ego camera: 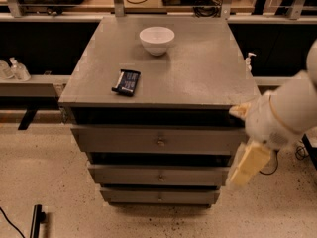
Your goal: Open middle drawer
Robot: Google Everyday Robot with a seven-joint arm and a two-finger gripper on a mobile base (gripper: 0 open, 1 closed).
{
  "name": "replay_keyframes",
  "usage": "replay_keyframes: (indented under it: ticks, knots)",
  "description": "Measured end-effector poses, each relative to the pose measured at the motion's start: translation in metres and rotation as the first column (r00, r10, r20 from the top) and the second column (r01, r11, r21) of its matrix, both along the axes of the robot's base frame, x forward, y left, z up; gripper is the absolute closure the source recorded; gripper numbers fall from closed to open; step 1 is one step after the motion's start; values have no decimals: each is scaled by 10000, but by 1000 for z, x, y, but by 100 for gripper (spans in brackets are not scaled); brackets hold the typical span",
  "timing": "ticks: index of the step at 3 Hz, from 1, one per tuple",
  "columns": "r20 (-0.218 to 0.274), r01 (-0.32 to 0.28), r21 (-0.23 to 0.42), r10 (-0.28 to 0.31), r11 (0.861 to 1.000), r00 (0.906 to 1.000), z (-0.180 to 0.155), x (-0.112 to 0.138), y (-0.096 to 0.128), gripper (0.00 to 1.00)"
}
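Here, camera view, single entry. Item: middle drawer (159, 175), second of three in a grey cabinet (198, 78). It is wide and shallow, with a flat plain grey-painted front and one small round metal knob (160, 178) at centre. It sits below the top drawer (158, 140) and above the bottom drawer (159, 196), with a dark strip of shadow along its upper edge.

Tool: gripper (250, 162), cream-coloured, blurred, hanging tilted off the white arm (292, 108) at the cabinet's front right corner. Its lower tip is just beside the right end of the middle drawer's front (contact cannot be told, nor whether it is spread or pressed together), well apart from the knob.

On the cabinet top: a white bowl (156, 39) toward the back and a dark packet (126, 82) nearer the front left.
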State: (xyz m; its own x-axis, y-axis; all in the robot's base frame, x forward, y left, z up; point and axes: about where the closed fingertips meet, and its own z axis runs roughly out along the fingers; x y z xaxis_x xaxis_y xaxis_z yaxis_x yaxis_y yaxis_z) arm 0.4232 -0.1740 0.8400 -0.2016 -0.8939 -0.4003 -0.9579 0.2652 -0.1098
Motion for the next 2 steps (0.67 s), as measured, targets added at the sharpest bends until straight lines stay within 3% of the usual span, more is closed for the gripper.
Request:
replay_keyframes:
  ticks: [1, 2]
  knots:
    - [26, -63, 800, 61, 9968, 10000, -27, -14, 13, 0]
    - [-244, -684, 934, 710, 9933, 9972, -32, -15, 24, 0]
